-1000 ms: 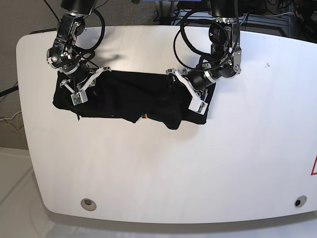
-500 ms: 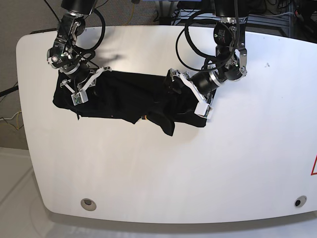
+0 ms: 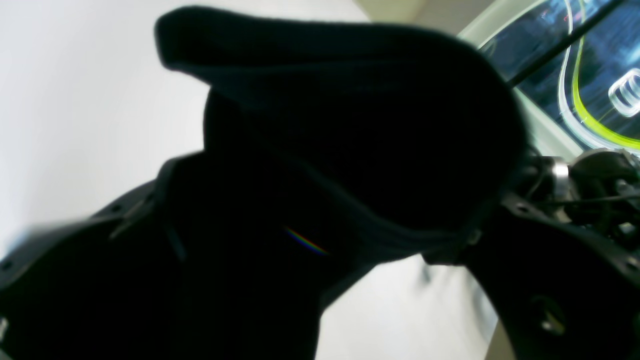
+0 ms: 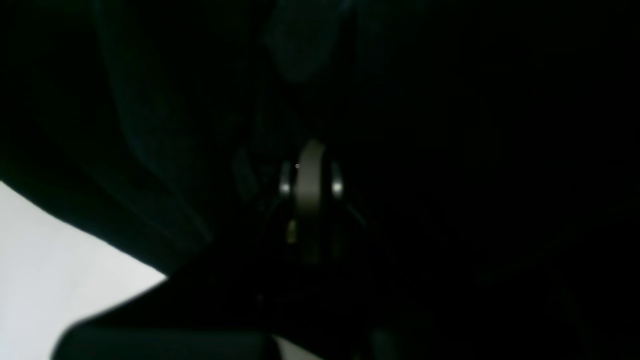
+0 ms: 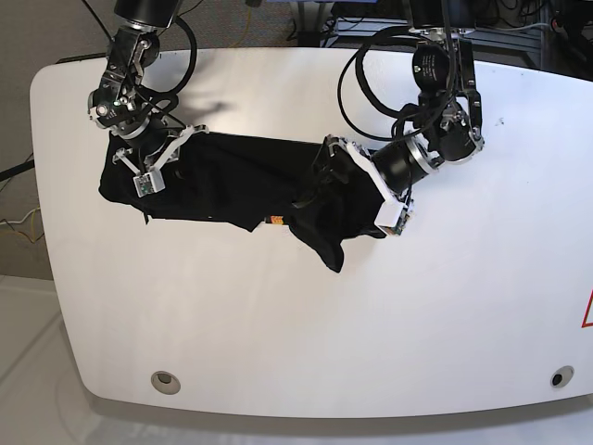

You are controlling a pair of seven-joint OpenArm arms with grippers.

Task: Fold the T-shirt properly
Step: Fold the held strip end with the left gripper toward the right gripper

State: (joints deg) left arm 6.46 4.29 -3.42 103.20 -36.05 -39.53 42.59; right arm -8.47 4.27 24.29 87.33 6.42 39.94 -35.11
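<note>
The black T-shirt (image 5: 232, 181) lies in a crumpled band across the far half of the white table (image 5: 278, 324). Its small orange mark (image 5: 271, 220) shows at the near edge. My left gripper (image 5: 363, 188) stands open over the shirt's right end, with its dark fingers (image 5: 394, 221) spread wide and cloth bunched between them. In the left wrist view a fold of the T-shirt (image 3: 350, 125) fills the gap between the dark fingers (image 3: 550, 280). My right gripper (image 5: 151, 171) is shut on the shirt's left end. The right wrist view shows almost only dark T-shirt cloth (image 4: 450, 150).
Two round holes (image 5: 165, 378) (image 5: 556, 377) sit near the table's front edge. Cables and equipment (image 5: 371, 28) lie behind the far edge. A red mark (image 5: 587, 311) shows at the right rim. Bare tabletop spreads in front of the shirt.
My left gripper has spread its jaws and swung right and toward the front. The shirt's right part has shifted with it, and a pointed flap now hangs lower. The right arm has stayed still.
</note>
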